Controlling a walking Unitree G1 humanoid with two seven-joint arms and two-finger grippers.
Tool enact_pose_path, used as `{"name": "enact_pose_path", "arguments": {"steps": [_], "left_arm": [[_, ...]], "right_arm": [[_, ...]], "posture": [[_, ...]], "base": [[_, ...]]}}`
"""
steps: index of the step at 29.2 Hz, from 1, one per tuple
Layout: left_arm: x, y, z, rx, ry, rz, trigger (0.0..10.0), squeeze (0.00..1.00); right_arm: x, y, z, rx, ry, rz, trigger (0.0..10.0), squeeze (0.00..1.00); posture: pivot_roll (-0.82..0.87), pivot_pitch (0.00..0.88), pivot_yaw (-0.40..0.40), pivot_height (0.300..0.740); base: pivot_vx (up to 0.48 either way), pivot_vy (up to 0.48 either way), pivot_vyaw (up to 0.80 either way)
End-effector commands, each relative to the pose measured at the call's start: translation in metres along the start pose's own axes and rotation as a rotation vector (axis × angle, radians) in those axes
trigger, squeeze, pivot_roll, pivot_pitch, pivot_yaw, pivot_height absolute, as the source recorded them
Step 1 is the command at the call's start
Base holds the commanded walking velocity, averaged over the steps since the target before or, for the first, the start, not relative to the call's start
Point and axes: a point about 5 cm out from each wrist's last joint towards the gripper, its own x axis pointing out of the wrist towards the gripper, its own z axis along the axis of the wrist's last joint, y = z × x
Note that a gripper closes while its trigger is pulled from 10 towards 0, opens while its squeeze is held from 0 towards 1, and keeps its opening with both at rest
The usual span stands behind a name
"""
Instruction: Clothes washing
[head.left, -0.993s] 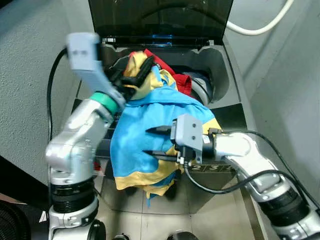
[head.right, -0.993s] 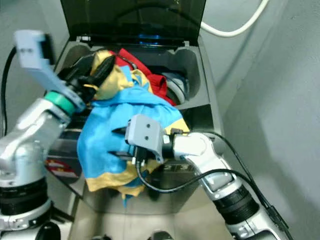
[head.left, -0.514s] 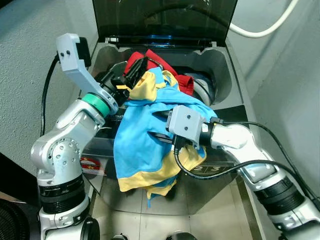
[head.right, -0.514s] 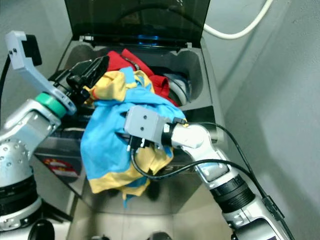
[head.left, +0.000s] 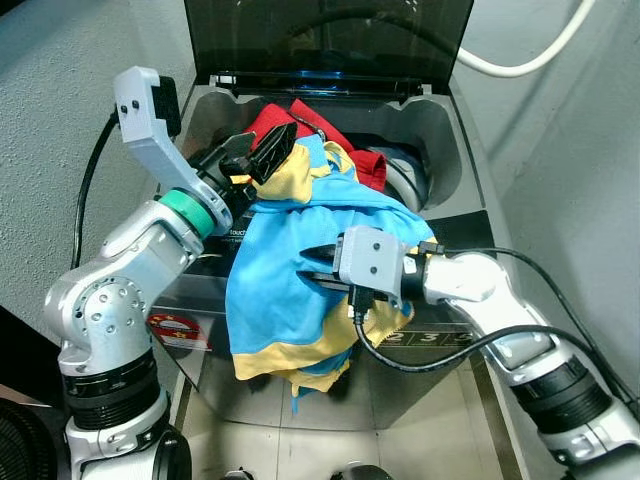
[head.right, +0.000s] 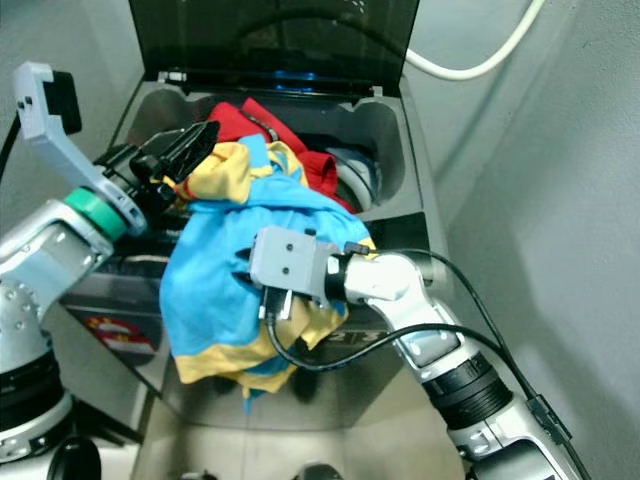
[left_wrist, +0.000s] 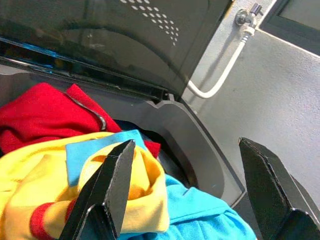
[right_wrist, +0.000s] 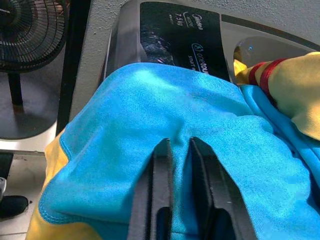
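**Right gripper pulled back onto the blue cloth**

Since half a second ago the right gripper (head.left: 318, 264) has drawn back a little toward the front of the blue and yellow garment (head.left: 275, 290); its fingers (right_wrist: 159, 200) lie nearly together, flat on the blue cloth. Whether they pinch it cannot be told. The garment drapes over the washing machine (head.left: 440, 140) front edge, below the raised lid (head.left: 330, 35). The left gripper (head.left: 262, 152) hovers spread wide above the yellow fold, beside the red garment (head.left: 305, 115) in the tub.
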Motion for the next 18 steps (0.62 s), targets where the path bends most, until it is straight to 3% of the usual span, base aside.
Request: {"name": "enact_pose_path", "arguments": {"steps": [1, 8, 10, 11, 12, 13, 14, 17, 18], "left_arm": [[0.0, -0.004, 0.002, 0.015, 0.003, -0.017, 10.0, 0.0], [-0.001, -0.005, 0.001, 0.024, 0.012, -0.023, 10.0, 0.0], [-0.002, -0.007, -0.001, 0.036, 0.021, -0.036, 10.0, 0.0], [-0.003, -0.01, -0.002, 0.042, 0.029, -0.06, 10.0, 0.0], [-0.004, -0.013, -0.002, 0.046, 0.032, -0.083, 10.0, 0.0], [-0.004, -0.013, -0.002, 0.046, 0.032, -0.083, 10.0, 0.0], [-0.004, -0.015, -0.002, 0.044, 0.03, -0.11, 10.0, 0.0], [-0.003, -0.024, 0.003, 0.065, 0.011, -0.188, 10.0, 0.0], [-0.003, -0.024, 0.003, 0.065, 0.011, -0.188, 10.0, 0.0]], "right_arm": [[0.001, 0.008, -0.013, 0.054, 0.036, 0.025, 0.0, 0.0], [0.002, 0.005, -0.01, 0.069, 0.007, -0.011, 0.0, 0.0], [0.003, -0.002, -0.006, 0.103, -0.036, -0.08, 0.0, 0.0], [0.006, -0.016, -0.002, 0.151, -0.081, -0.196, 0.0, 0.0], [0.008, -0.027, 0.002, 0.188, -0.121, -0.29, 1.5, 0.0], [0.008, -0.027, 0.002, 0.188, -0.121, -0.29, 1.5, 0.0], [0.01, -0.039, 0.005, 0.226, -0.148, -0.379, 10.0, 0.0], [0.022, -0.079, 0.013, 0.336, -0.189, -0.648, 10.0, 0.0], [0.022, -0.079, 0.013, 0.336, -0.189, -0.648, 10.0, 0.0]], "posture": [[-0.01, 0.013, 0.022, 0.74], [-0.01, 0.012, 0.021, 0.74], [-0.01, 0.012, 0.02, 0.74], [-0.02, 0.012, 0.021, 0.74], [-0.02, 0.013, 0.021, 0.74], [-0.02, 0.013, 0.021, 0.74], [-0.02, 0.014, 0.021, 0.74], [-0.02, 0.016, 0.016, 0.74], [-0.02, 0.016, 0.016, 0.74]], "base": [[0.0, 0.0, 0.0], [0.0, 0.0, 0.0], [0.0, 0.0, 0.0], [0.0, 0.0, 0.0], [0.0, 0.0, 0.0], [0.0, 0.0, 0.0], [0.0, 0.0, 0.0], [0.0, 0.0, 0.0], [0.0, 0.0, 0.0]]}}
